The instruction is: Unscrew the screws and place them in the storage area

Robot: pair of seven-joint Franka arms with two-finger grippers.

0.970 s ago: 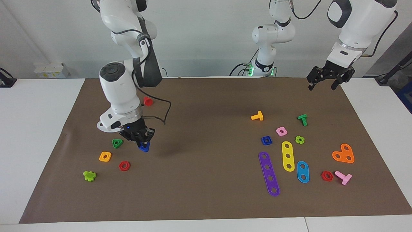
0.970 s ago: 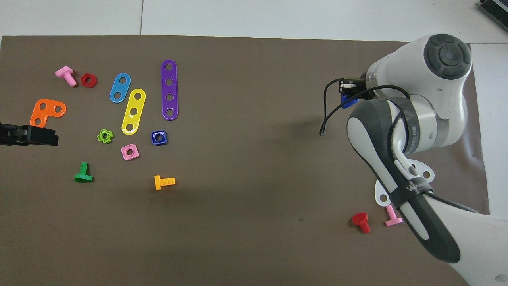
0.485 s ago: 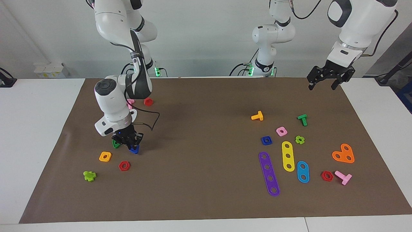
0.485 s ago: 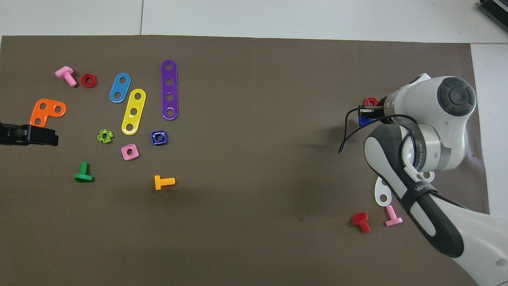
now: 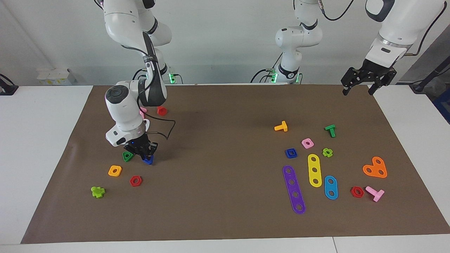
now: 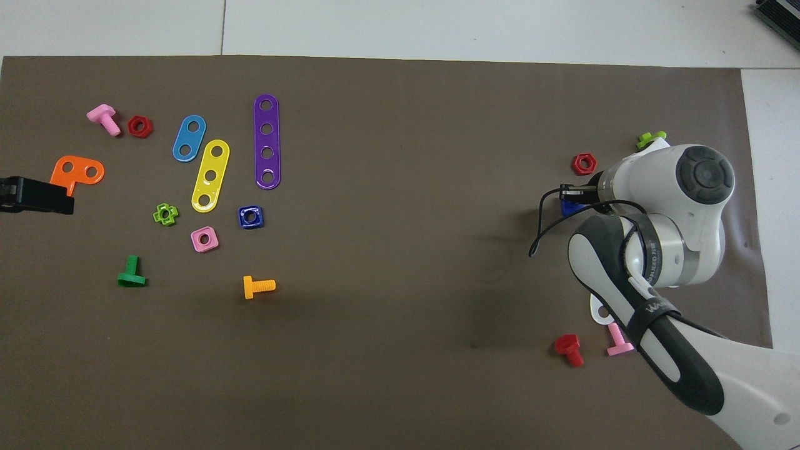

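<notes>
The right gripper [image 5: 145, 154], fingers clamped on the blue screw [image 5: 148, 160], holds it low at the brown mat [image 5: 225, 218] in the storage area, beside the green triangle nut [image 5: 128, 156] and near the red hexagon nut [image 5: 135, 181]. The left gripper [image 5: 367, 80] waits with jaws wide over the mat's corner at the left arm's end.

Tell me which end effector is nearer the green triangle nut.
Right. The right end effector, shut on the blue bolt, is beside the green triangle nut; the left end effector hangs at the table's other end.
</notes>
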